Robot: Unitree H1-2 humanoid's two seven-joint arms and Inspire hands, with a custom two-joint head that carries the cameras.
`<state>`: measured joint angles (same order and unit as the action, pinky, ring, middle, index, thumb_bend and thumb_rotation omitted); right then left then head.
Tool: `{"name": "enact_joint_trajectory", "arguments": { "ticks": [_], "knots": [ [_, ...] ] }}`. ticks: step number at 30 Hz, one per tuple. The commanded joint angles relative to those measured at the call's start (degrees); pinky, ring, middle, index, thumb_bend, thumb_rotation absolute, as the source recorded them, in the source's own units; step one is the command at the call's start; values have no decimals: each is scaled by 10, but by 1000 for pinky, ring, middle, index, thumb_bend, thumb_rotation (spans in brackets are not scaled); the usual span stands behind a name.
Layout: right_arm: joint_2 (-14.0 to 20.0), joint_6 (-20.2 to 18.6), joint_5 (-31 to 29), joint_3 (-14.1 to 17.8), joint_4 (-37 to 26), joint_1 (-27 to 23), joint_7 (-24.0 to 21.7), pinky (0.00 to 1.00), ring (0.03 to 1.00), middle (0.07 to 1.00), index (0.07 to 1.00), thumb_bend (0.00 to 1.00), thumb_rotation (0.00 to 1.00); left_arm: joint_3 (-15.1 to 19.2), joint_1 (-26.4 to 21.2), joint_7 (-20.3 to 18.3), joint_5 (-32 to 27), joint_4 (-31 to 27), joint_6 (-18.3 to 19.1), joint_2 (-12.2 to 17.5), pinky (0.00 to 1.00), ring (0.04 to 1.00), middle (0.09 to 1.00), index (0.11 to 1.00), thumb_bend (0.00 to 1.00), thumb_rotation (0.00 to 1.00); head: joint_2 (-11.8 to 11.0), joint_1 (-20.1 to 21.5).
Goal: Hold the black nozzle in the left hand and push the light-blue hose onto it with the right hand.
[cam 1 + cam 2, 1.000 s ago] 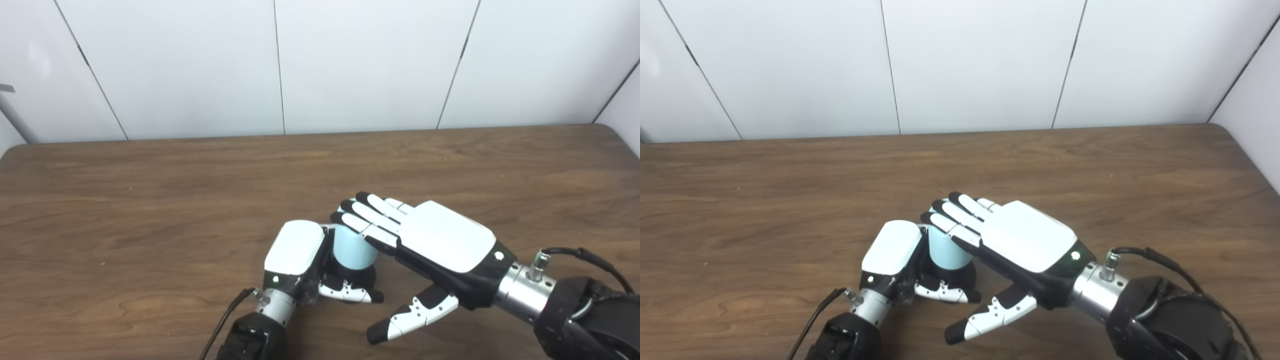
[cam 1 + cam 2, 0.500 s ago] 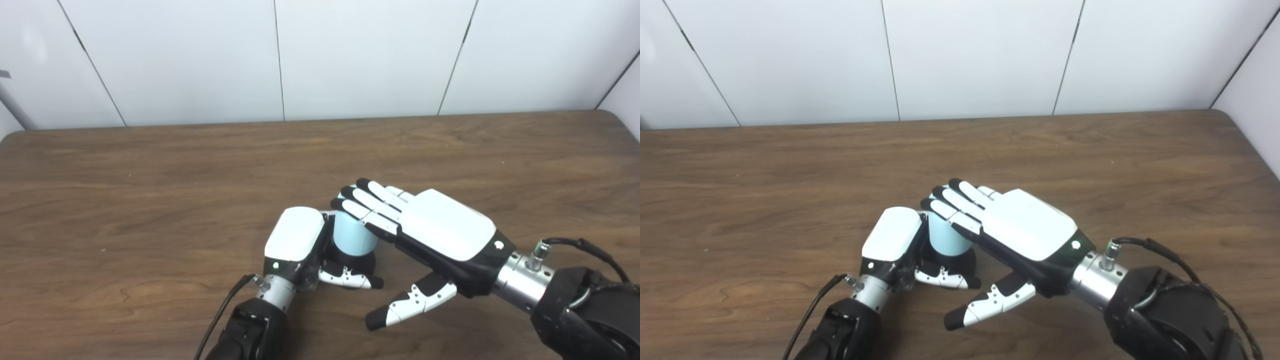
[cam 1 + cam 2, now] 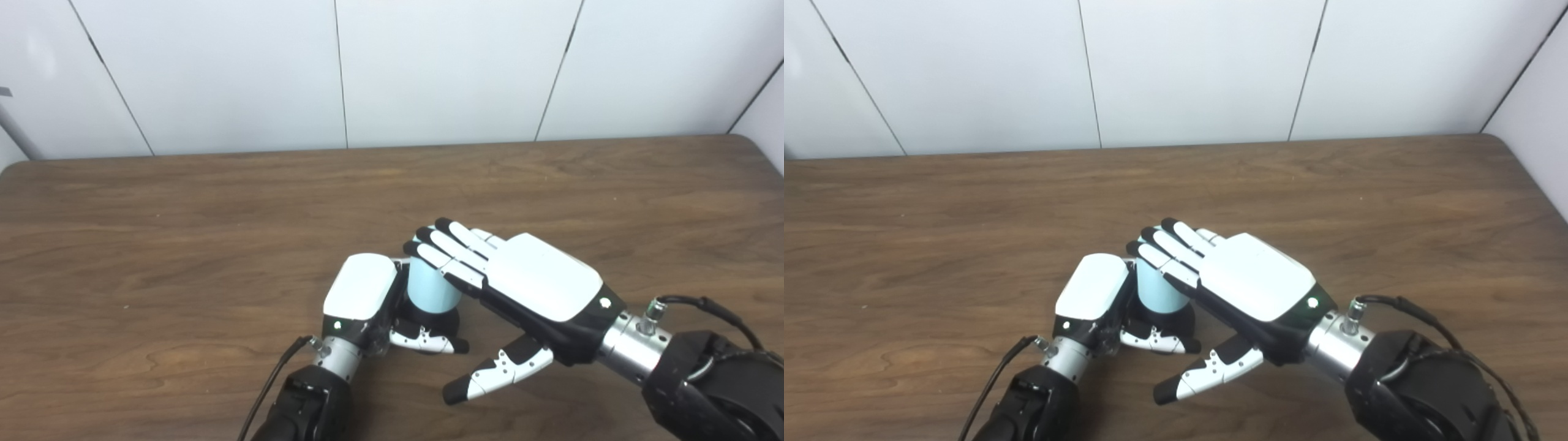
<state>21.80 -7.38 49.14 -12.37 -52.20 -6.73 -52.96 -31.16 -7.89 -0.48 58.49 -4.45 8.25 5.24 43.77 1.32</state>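
Your left robot hand (image 3: pixel 361 303) is wrapped around the black nozzle (image 3: pixel 436 320), which stands on the bench (image 3: pixel 184 245) with the light-blue hose (image 3: pixel 430 288) upright on top. Your right robot hand (image 3: pixel 527 288) is flat and spread, holding nothing, its fingers (image 3: pixel 450 251) lying over the hose top. Pressing off-centre could tip the hose sideways or make it jam crooked; a loose left grip could let the nozzle skid.

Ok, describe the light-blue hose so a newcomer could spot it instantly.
Start at the brown wooden table and find the two robot hands meeting near its front middle. Between them stands the light-blue hose, a short upright cylinder, the only pale blue thing among black and white parts.
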Motion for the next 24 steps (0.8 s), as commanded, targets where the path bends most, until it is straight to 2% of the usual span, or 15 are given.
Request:
{"name": "enact_joint_trajectory", "arguments": {
  "ticks": [1,6,24],
  "knots": [
    [21,-4,2,-16,28,28,-47,950,1000,1000,986,650,931,-2,17,-36,13,15,21,15,294,373,467,485,526,0,1,0],
    [24,-7,4,-15,26,25,-48,965,1000,1000,992,655,930,-5,16,-38,18,11,21,16,297,382,402,492,522,0,2,-1],
    [32,-13,-8,-19,29,28,-46,924,1000,976,971,641,940,-6,15,-41,19,10,22,15,326,413,415,493,524,0,2,1]
  ]
}}
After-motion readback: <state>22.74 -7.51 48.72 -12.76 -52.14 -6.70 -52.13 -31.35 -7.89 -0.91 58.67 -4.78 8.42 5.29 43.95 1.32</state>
